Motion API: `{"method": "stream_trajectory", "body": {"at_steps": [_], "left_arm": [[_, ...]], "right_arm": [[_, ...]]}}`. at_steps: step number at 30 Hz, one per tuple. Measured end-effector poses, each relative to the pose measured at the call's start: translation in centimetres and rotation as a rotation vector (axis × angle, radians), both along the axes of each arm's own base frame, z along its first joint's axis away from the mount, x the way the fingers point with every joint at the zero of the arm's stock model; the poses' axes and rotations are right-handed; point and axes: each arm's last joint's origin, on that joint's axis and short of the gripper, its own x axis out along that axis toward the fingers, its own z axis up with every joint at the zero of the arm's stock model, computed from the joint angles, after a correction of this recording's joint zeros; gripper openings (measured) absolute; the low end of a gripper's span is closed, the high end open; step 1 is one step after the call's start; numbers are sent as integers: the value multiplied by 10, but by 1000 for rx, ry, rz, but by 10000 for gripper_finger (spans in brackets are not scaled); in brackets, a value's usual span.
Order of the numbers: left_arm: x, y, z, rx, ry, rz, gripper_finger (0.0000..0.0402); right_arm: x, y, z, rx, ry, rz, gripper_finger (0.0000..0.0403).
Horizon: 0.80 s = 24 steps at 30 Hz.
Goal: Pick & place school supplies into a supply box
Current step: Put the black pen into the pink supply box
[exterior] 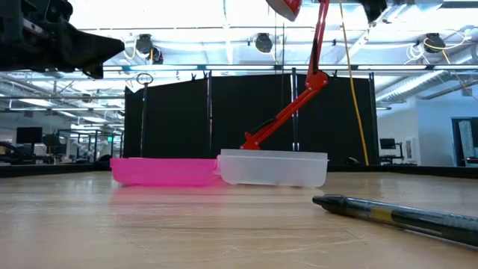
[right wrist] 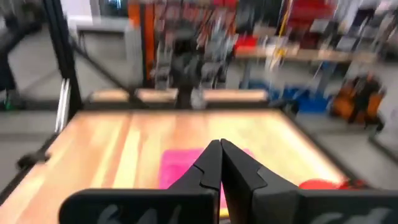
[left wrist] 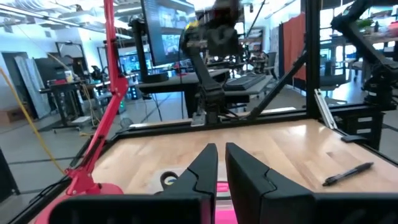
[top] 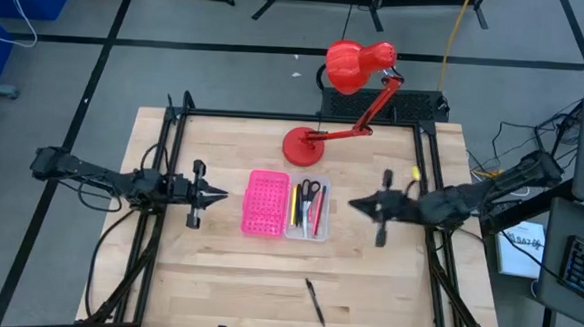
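A: While both arms are hovering level above the table, one pen (top: 314, 302) is lying alone near the front edge, well apart from the box (top: 287, 204).

B: Where is everything else sitting?

A: The pencils and scissors (top: 310, 193) are resting in the clear tray (top: 307, 233), with the pink lid (top: 265, 202) lying open beside it, toward the left arm. A red lamp (top: 352, 72) is standing behind the box.

B: Which arm is looking better placed for the pen?

A: Neither is standing out. The pen is lying roughly midway between them and nearer the front edge than either, perhaps slightly closer to the right gripper (top: 353, 203). Its long axis is running mostly front to back, tilted a little, so it is crossing the line of both arms, which are pointing inward at each other across the box.

B: And the grippers?

A: The right one is pressed together, holding nothing. The left gripper (top: 222, 193) is showing a narrow gap between its fingers (left wrist: 202, 168), and nothing is in it either.

B: So the coming move?

A: By my reading, whichever arm goes will be needing to swing toward the front edge, tip its wrist down and spread its fingers across the barrel.
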Motion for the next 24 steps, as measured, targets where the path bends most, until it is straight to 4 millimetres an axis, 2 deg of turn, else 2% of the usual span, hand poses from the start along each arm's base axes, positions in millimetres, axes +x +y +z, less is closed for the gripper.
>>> {"method": "stream_trajectory", "body": {"at_steps": [3,5,8,11,17,21,24], "left_arm": [[0,0,0,-1,1,5,41],[0,0,0,0,2,5,42],[0,0,0,0,5,-1,42],[0,0,-1,-6,11,-4,42],[0,0,-2,-6,23,-5,42],[0,0,-2,10,21,-3,42],[0,0,-1,38,15,0,42]], "right_arm": [[26,16,22,31,153,-2,0],[44,25,29,73,299,-36,0],[69,45,27,167,494,-65,0],[98,74,20,252,587,-48,0],[140,131,-25,410,787,-104,0],[150,160,-58,629,862,-211,0],[150,173,-81,729,914,-302,0]]}}
